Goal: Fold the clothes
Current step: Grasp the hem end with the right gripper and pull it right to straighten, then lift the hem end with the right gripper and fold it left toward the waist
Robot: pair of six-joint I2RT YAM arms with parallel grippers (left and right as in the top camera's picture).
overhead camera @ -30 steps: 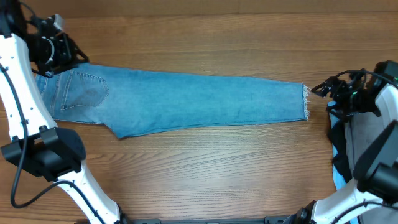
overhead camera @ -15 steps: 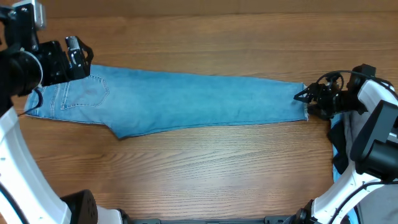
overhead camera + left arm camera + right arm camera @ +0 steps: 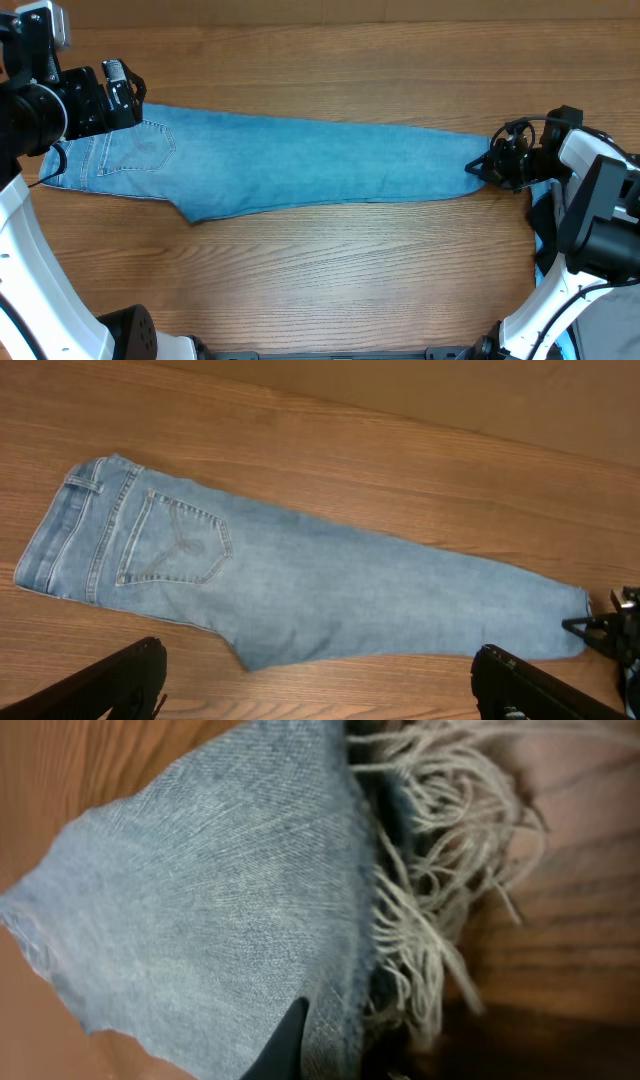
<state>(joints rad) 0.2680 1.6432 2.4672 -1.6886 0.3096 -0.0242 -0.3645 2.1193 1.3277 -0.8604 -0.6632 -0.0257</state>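
Simply faded blue jeans [image 3: 300,165], flat lengthwise.

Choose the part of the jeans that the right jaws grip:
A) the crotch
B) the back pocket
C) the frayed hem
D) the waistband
C: the right jaws are shut on the frayed hem of the jeans; its loose threads fill the right wrist view.

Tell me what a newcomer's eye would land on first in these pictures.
A pair of light blue faded denim jeans lies stretched flat across the middle of the wooden table. In the overhead view its waistband is at the left and its frayed hem at the right. The right gripper is shut on that hem, while the left gripper hangs wide open high above the waistband end.
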